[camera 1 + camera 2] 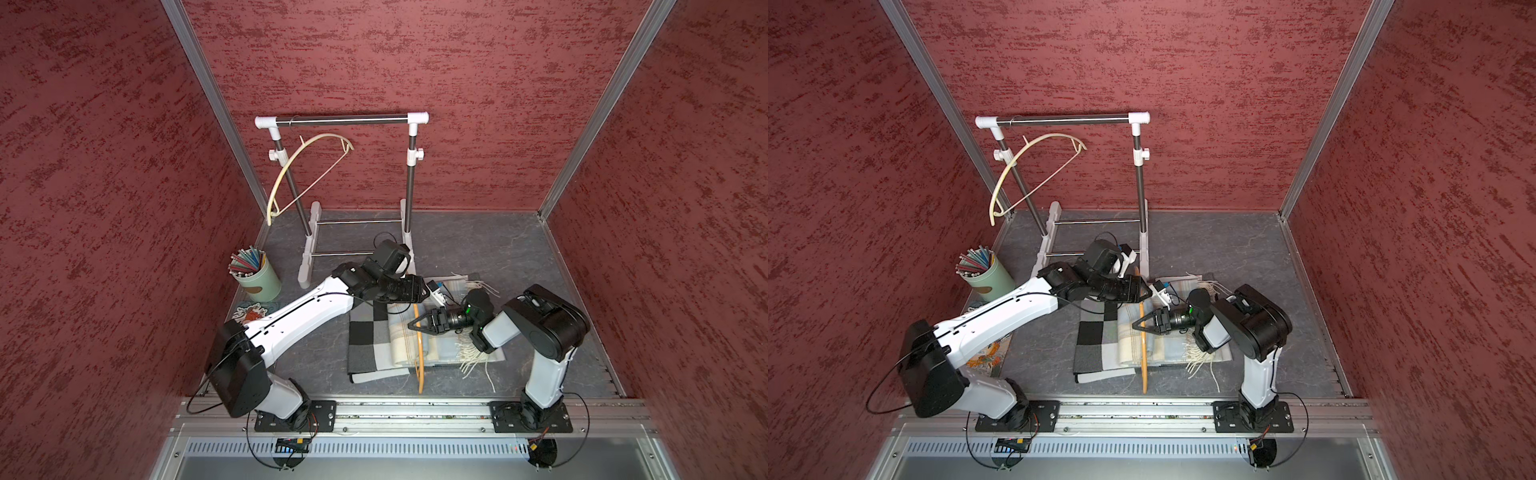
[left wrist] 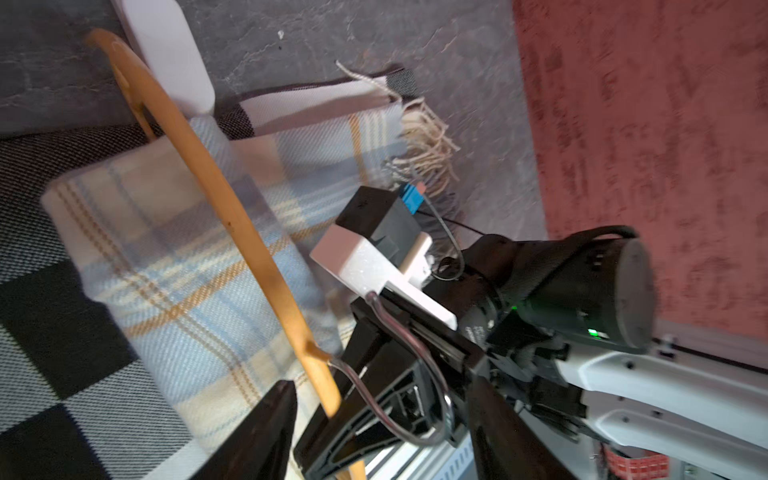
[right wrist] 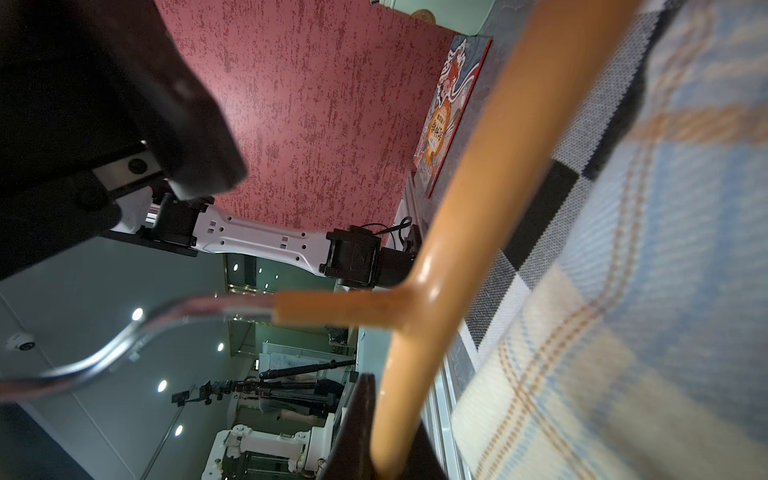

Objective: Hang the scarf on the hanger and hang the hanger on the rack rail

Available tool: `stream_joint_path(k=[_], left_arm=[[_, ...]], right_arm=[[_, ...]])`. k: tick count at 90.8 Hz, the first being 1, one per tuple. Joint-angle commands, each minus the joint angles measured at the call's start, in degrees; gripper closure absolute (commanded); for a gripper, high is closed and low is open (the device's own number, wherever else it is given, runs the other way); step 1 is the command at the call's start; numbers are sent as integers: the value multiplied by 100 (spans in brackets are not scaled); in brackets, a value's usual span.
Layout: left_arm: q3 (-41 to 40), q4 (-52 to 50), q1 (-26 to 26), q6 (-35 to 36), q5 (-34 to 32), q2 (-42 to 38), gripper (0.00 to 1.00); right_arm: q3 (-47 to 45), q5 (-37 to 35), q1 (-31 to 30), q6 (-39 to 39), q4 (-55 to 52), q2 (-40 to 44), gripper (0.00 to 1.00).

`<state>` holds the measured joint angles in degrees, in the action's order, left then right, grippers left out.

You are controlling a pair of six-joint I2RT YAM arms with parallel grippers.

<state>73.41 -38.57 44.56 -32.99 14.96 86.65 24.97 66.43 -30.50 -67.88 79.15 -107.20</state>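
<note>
The orange wooden hanger point(image 1: 420, 361) point(image 1: 1144, 361) stands on edge over the scarves, and my right gripper point(image 1: 417, 324) point(image 1: 1140, 324) point(image 3: 386, 449) is shut on its top arc point(image 3: 478, 208) beside the metal hook point(image 3: 104, 357). A light blue and cream plaid scarf point(image 1: 401, 345) point(image 1: 1127, 343) point(image 2: 187, 270) lies folded right against the hanger point(image 2: 232, 216). I cannot tell whether it passes over the lower bar. My left gripper point(image 1: 427, 291) point(image 1: 1149, 291) point(image 2: 382, 436) hovers open just above the hook point(image 2: 415, 374), holding nothing.
A black, grey and white checked scarf point(image 1: 365, 340) point(image 1: 1092, 345) lies under the plaid one. At the back stands a clothes rack point(image 1: 340, 120) with a white hanger point(image 1: 299, 166) on it. A green cup of pencils point(image 1: 257, 278) and a printed card point(image 1: 249, 313) sit at the left.
</note>
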Motion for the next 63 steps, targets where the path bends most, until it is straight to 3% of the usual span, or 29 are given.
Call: stream_joint_path(k=[1, 27, 36, 43, 50, 63], left_arm=[[304, -780, 120, 302, -563, 173, 41], [257, -992, 110, 55, -1228, 147, 87], [284, -1078, 101, -1, -1288, 222, 100], [320, -1229, 127, -46, -1413, 270, 100], [294, -1351, 134, -100, -1507, 237, 100], [202, -1403, 139, -120, -1537, 105, 100]], right_arm=[[-125, -337, 68, 525, -1356, -106, 100], [9, -483, 55, 955, -2293, 213, 100], [118, -569, 60, 1195, -2914, 466, 66], [280, -585, 58, 1422, -3492, 791, 45], [538, -548, 72, 1915, -4503, 1254, 34], [1210, -1023, 224, 3213, -6969, 2271, 28]])
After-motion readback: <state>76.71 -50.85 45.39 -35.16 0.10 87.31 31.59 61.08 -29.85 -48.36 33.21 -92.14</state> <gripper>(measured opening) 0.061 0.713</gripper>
